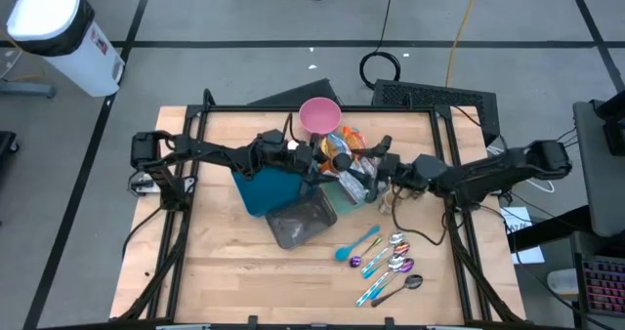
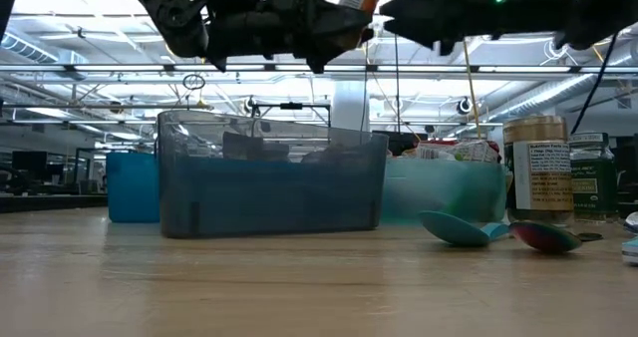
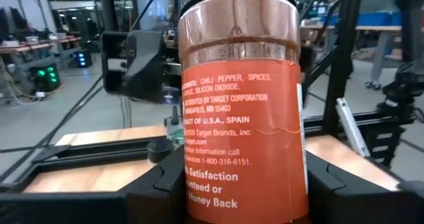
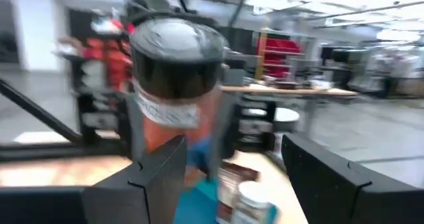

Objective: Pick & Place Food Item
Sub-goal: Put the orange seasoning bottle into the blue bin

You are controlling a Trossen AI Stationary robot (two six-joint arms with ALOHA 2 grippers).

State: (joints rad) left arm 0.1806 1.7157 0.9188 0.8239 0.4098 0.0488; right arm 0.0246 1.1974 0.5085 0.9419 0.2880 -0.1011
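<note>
Spice jar, orange-labelled with a dark cap, is held up above the worktop near its middle, clamped between the fingers of the left end effector. Below and to the left lie a blue bin and a clear grey container; a pink cup stands behind. From the right, the right end effector faces the jar just beside it, its fingers spread apart and holding nothing. Coloured spoons lie near the front right of the worktop.
</note>
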